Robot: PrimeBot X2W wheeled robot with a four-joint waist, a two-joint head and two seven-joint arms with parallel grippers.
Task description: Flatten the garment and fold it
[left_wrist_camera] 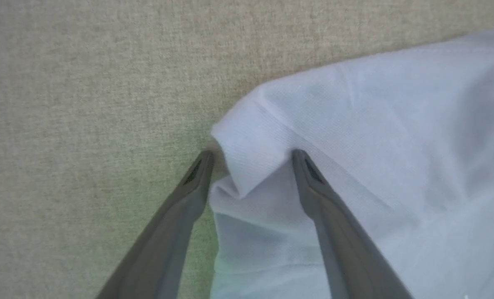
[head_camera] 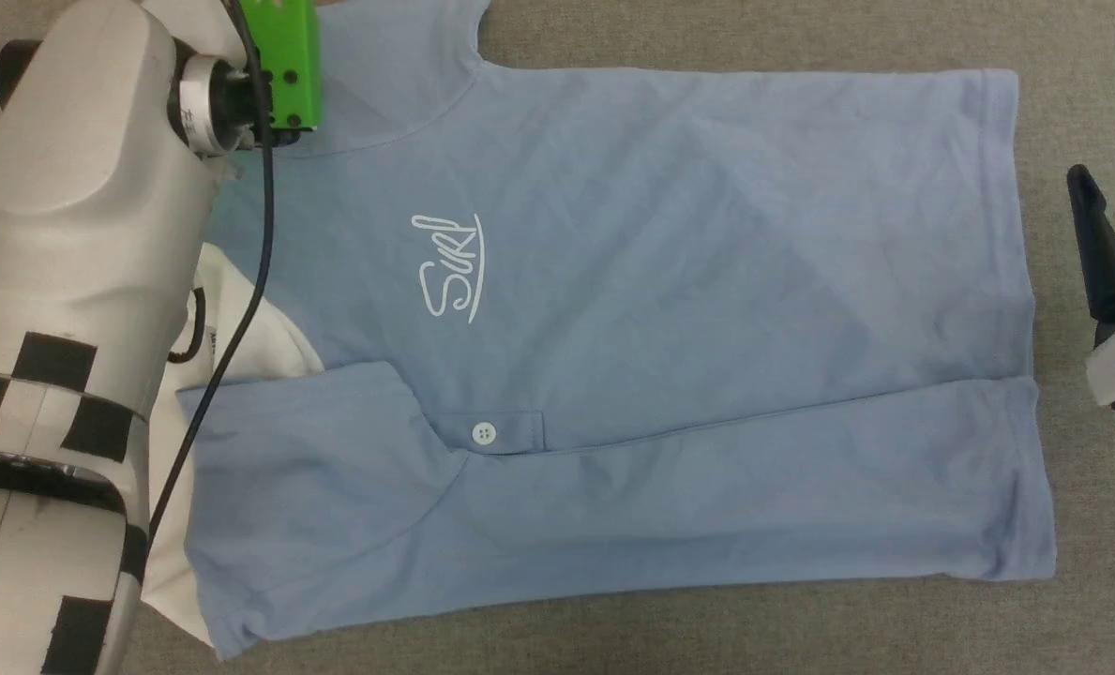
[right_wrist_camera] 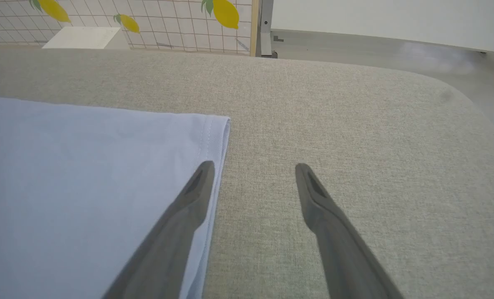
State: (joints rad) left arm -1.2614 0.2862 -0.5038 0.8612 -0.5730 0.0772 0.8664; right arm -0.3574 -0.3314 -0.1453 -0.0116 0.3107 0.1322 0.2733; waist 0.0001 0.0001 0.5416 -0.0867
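garment [head_camera: 660,281] lay spread on padded surface [head_camera: 801,628], collar end left, hem right | left gripper [left_wrist_camera: 253,155] sat around far sleeve's tip, behind collar | right gripper [right_wrist_camera: 255,166] sat just beside hem, right of garment

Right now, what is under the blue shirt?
The garment lies on a beige fabric surface that shows along its edges. Its near side is folded over its front, white collar peeking out at the left. Whatever lies beneath the cloth is covered.
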